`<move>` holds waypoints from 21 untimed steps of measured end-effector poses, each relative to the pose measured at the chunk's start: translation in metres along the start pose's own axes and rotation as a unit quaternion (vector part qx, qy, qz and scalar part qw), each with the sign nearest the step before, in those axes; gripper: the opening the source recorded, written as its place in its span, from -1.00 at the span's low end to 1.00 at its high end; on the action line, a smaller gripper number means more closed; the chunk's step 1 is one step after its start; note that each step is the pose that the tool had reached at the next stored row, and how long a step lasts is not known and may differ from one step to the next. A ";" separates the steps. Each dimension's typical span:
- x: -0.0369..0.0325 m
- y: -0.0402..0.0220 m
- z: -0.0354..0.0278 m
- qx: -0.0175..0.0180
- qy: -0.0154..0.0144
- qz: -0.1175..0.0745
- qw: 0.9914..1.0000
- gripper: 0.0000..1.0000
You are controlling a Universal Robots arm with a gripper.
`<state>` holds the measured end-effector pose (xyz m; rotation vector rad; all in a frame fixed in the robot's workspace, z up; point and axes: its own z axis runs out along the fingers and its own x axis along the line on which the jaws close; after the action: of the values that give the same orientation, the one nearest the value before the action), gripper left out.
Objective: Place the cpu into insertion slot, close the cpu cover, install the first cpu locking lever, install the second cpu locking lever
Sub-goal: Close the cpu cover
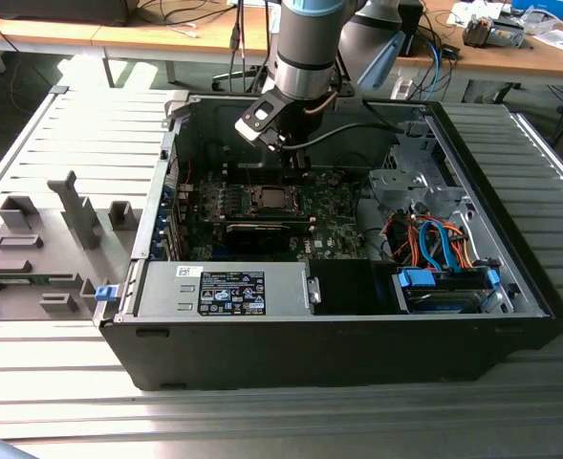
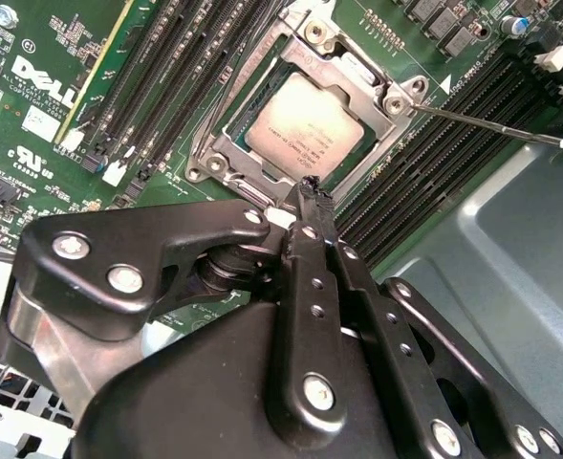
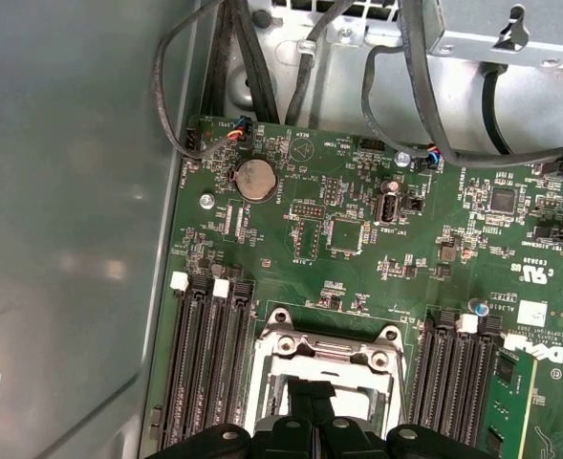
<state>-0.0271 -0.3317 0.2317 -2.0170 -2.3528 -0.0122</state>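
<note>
Your claw point(image 2: 310, 196) is pressing fully shut, gripping nothing, its tips hanging just beside the insertion slot point(image 2: 248, 113), where the cpu point(image 2: 305, 124) is sitting under the cpu cover point(image 2: 357, 72). Your arm point(image 1: 305, 48) is reaching down into the computer case point(image 1: 357, 344).

Gripper point(image 1: 296, 156) above insertion slot point(image 1: 272, 199), open computer case point(image 1: 357, 337)

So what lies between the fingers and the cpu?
In the second wrist view, only an edge of the cpu cover separates the fingers from the cpu.
</note>
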 end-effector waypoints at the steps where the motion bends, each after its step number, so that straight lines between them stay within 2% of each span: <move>1: 0.0000 0.0000 0.0002 0.000 0.000 0.000 1.000 -0.79; 21: -0.0002 0.0001 0.0053 0.000 0.000 0.000 1.000 -0.79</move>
<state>-0.0271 -0.3317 0.2264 -2.0170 -2.3528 -0.0121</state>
